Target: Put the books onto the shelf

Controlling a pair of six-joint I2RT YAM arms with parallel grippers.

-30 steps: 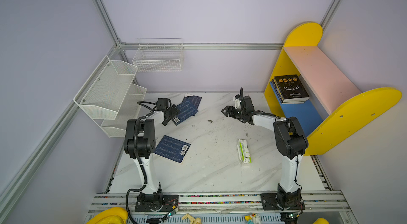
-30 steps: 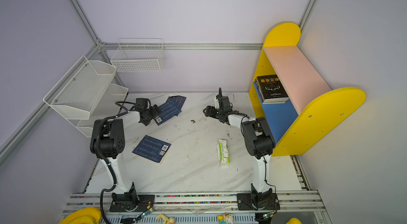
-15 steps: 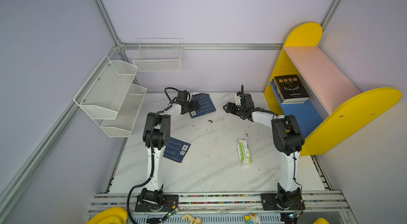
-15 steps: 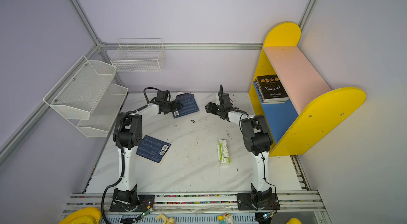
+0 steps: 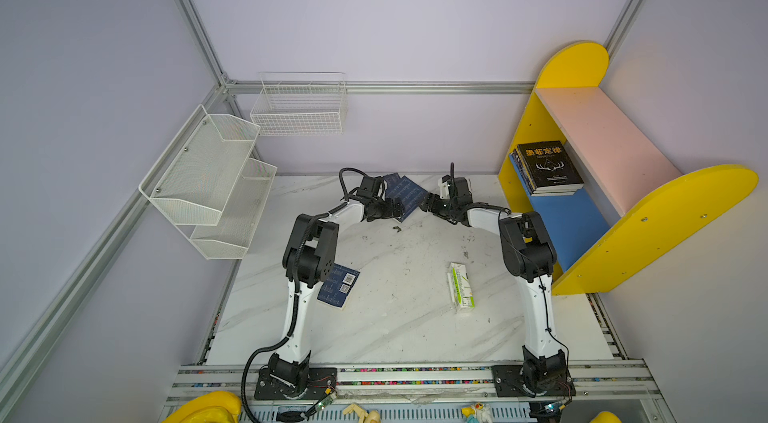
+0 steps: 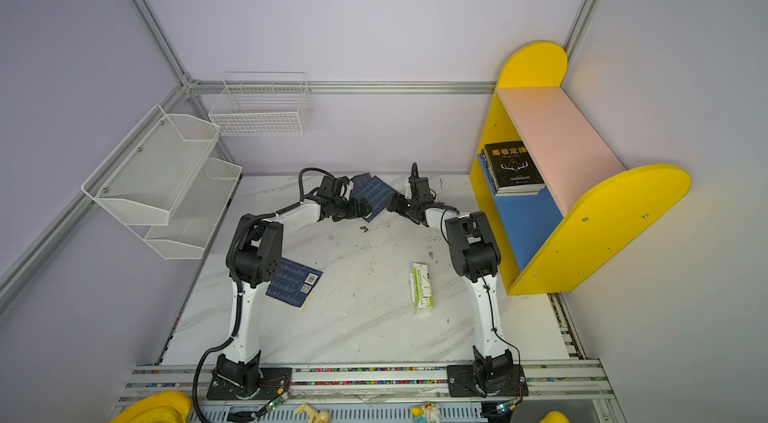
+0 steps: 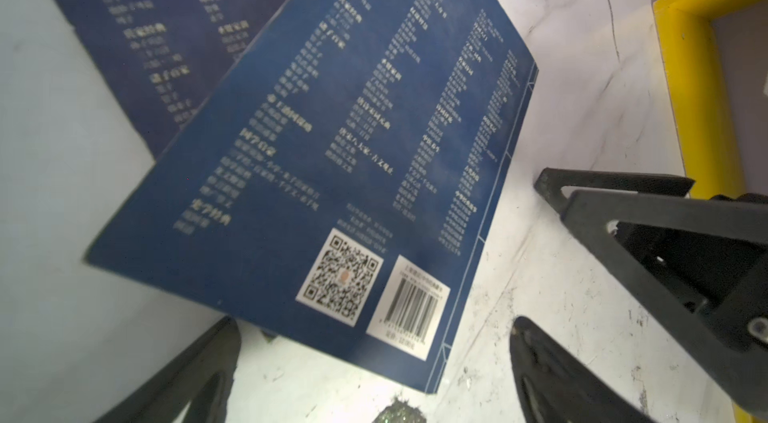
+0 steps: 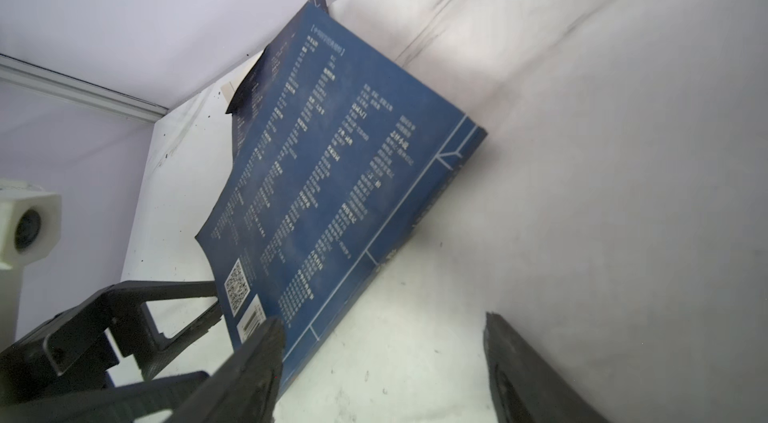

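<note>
Two overlapping navy books (image 5: 405,193) (image 6: 374,193) lie at the back of the table near the wall. My left gripper (image 5: 397,209) (image 6: 365,209) is open at their near left edge. The barcode corner of the upper book (image 7: 332,150) lies between its fingers, over the bare table. My right gripper (image 5: 428,204) (image 6: 392,204) is open just right of the books. One of its fingers (image 8: 257,358) overlaps a corner of the book (image 8: 332,175). A third navy book (image 5: 338,286) (image 6: 295,281) lies by the left arm. A black book (image 5: 546,167) tops a stack on the shelf (image 5: 602,138).
A green-and-white carton (image 5: 460,288) (image 6: 422,288) lies right of centre on the marble table (image 5: 395,317). A white mesh rack (image 5: 208,179) and a wire basket (image 5: 299,109) hang at the back left. A dark scrap (image 5: 397,229) lies below the grippers.
My left gripper has swept right along the back of the table, and the two navy books have slid and turned with it toward the right gripper, which barely moved.
</note>
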